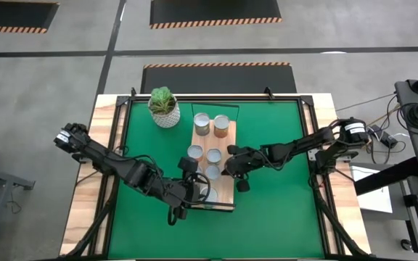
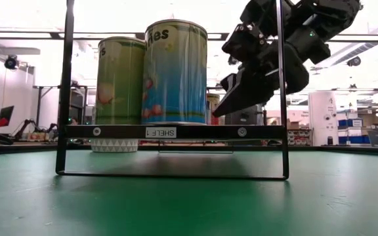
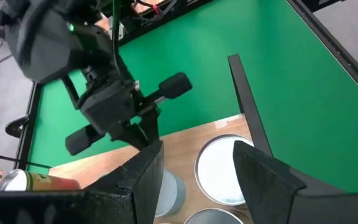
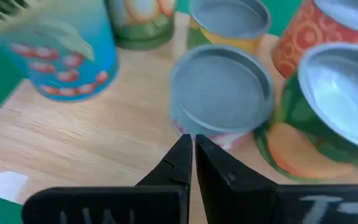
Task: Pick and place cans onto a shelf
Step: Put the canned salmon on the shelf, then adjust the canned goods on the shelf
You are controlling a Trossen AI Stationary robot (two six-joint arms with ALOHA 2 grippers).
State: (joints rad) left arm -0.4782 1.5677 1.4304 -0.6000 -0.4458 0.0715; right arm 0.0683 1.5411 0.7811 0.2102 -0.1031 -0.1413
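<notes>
Cans (image 1: 213, 154), small round tins with silver-grey tops, stand on the long light-brown wooden shelf (image 1: 226, 190) in the middle of the green mat (image 1: 281, 210). They sit close together in rows, likely so that all of them fit on the board. Two more tins, one with an orange side (image 1: 221, 127), stand at the far end of the board.

The left hand (image 3: 194, 171) is at the near end of the shelf, with its two dark fingers partly apart. From its own camera, a silver-topped tin (image 3: 224, 169) shows in the gap between them. The fingers are well above it and do not touch it.

The right hand (image 4: 193, 149) is pressed tight together and holds nothing. It hovers over the right edge of the shelf, just beside a grey-topped tin (image 4: 221, 90), maybe waiting its turn.

A white pot with a green plant (image 1: 164, 106) stands on the mat near the far end, out of the way.
</notes>
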